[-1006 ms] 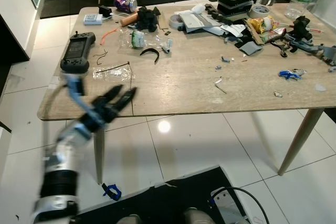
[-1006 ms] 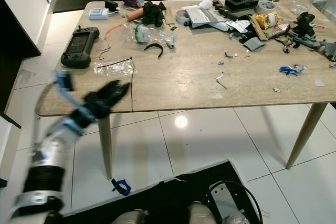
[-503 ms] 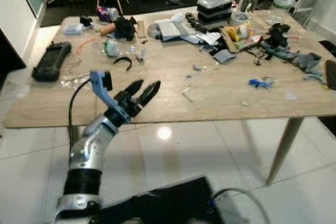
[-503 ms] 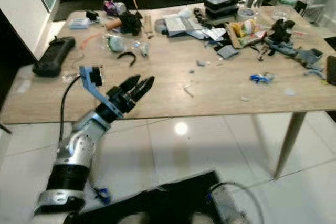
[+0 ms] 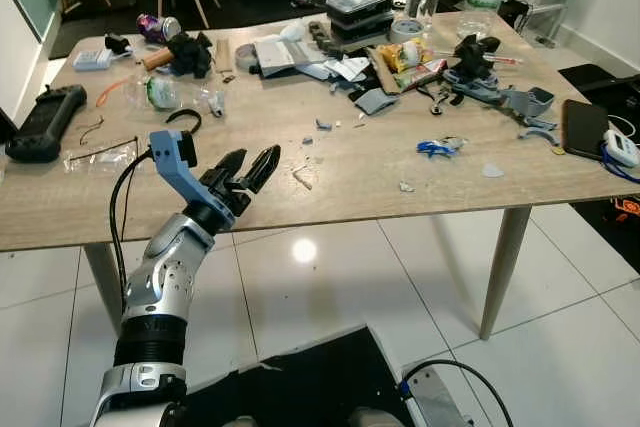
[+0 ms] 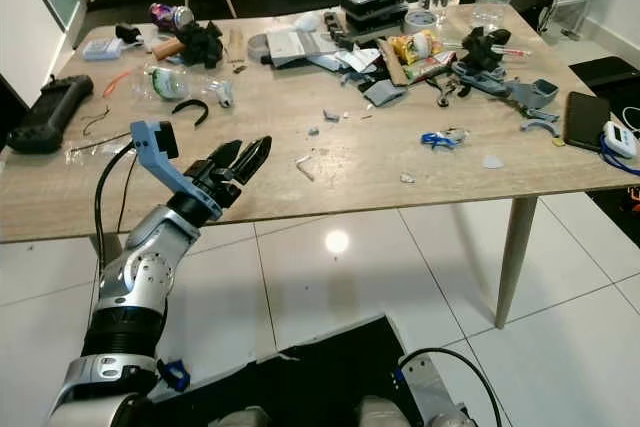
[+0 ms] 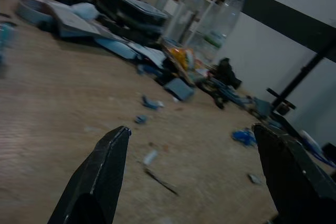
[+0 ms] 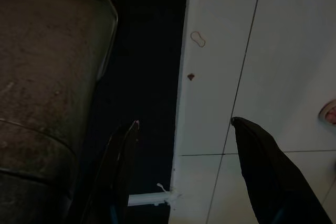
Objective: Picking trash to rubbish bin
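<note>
Pale wood-grain worktop (image 5: 340,182) carries scattered litter; a small bent whitish scrap (image 5: 301,178) lies near its front edge, just ahead of the left tool (image 5: 250,169), which hovers released and empty. Likely light and flimsy, the scrap suits a pinch across its middle. The right tool (image 8: 184,145) hangs spread above floor tiles.

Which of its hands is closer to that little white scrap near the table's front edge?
Left. The left hand hovers just beside the white scrap; the right hand hangs over the floor.
</note>
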Controlling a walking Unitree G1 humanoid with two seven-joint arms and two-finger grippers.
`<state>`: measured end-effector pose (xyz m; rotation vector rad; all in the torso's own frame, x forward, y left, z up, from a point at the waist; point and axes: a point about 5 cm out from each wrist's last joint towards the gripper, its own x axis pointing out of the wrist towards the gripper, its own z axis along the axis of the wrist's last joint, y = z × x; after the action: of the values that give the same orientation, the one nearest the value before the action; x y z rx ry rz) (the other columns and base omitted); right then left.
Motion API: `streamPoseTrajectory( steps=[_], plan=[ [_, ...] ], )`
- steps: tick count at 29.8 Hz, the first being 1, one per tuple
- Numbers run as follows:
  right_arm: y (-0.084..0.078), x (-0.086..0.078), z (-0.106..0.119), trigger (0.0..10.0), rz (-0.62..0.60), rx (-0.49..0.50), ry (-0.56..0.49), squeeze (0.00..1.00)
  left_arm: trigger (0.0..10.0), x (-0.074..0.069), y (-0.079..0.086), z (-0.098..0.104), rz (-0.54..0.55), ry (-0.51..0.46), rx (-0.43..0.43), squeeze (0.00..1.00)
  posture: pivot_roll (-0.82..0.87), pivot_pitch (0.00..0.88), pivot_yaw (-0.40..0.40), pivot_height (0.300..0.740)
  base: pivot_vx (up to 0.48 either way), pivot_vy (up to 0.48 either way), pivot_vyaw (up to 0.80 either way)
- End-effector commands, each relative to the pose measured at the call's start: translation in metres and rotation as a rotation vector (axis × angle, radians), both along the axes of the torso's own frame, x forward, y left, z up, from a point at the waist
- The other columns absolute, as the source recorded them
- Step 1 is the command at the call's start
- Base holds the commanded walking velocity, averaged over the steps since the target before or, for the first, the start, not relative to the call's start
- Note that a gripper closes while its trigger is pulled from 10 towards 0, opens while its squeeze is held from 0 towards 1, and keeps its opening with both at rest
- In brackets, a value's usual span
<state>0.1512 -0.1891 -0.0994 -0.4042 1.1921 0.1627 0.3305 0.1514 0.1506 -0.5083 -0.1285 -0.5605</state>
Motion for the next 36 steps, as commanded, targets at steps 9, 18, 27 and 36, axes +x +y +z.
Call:
streamPoseTrajectory(
  steps=[9,18,27,36],
  plan=[
    [0.006,-0.004,-0.002,10.0,0.009,0.017,0.017,0.00,10.0,0.003,0.009,0.008,0.041,-0.027,0.042,0.00,0.00,0.088,0.044,0.740,0.469,0.000,0.00],
    [0.006,-0.003,-0.002,10.0,0.009,0.017,0.015,0.00,10.0,0.010,0.022,0.048,0.089,-0.160,0.065,0.00,-0.01,0.089,0.044,0.740,0.480,0.000,0.00],
    [0.007,-0.003,-0.002,10.0,0.005,0.020,0.014,0.00,10.0,0.012,0.054,0.106,0.182,-0.351,0.204,0.00,-0.01,0.090,0.050,0.740,0.117,0.000,0.00],
    [0.009,-0.003,-0.002,10.0,0.004,0.025,0.016,0.00,10.0,-0.005,0.081,0.133,-0.066,-0.494,1.114,0.00,0.00,0.089,0.057,0.740,0.000,0.000,0.00]
  ],
)
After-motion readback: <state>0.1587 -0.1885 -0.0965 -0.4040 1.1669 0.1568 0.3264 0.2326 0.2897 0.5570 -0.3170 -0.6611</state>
